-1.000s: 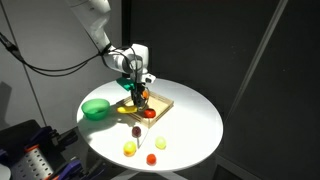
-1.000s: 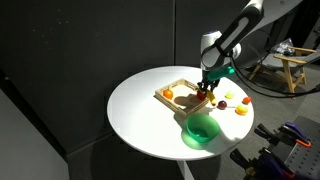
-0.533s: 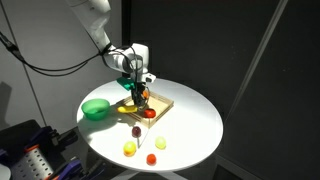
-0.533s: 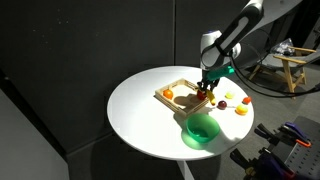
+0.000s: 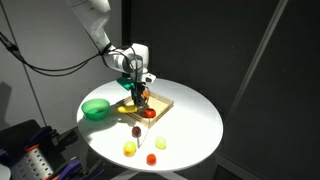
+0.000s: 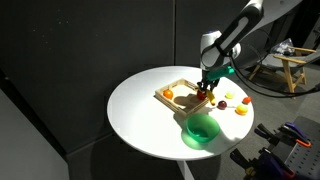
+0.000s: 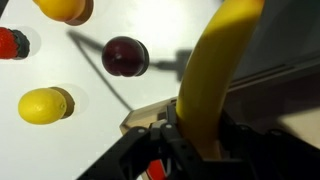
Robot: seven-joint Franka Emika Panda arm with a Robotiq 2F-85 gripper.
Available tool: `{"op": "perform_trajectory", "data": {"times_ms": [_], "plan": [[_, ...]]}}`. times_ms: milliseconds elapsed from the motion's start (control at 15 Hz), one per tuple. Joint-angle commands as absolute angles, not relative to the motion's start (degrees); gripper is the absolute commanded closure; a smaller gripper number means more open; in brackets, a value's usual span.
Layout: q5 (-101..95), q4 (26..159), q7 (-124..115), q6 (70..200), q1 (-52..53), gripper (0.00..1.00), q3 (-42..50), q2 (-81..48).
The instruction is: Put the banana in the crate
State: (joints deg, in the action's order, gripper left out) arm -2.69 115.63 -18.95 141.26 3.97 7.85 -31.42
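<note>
The yellow banana [image 7: 211, 75] is clamped lengthwise between my jaws and runs up out of the wrist view. My gripper [image 7: 196, 138] is shut on it. In both exterior views the gripper [image 5: 138, 96] [image 6: 204, 89] hangs low over the light-wood crate [image 5: 162, 103] [image 6: 180, 88], at the crate's edge nearest the loose fruit. A corner of the crate [image 7: 148, 117] shows just beside the banana. The fingers hide only part of the banana in the exterior views.
A green bowl [image 5: 96, 109] [image 6: 203, 129] stands next to the crate on the round white table [image 5: 195, 120]. A red fruit [image 5: 150, 113] and an orange one [image 6: 169, 94] lie in the crate. A dark plum [image 7: 126, 56], a lemon [image 7: 42, 105] and small red and yellow fruits [image 5: 129, 148] lie loose nearby.
</note>
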Motion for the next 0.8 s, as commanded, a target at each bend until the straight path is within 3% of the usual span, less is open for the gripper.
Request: {"op": "perform_trajectory", "data": {"times_ms": [0, 733], "plan": [[-2.5, 114.7, -18.9, 141.3, 3.5, 0.84, 7.4, -31.4], [-1.9, 109.6, -19.0, 137.8, 3.3, 0.84, 7.2, -33.7]]}}
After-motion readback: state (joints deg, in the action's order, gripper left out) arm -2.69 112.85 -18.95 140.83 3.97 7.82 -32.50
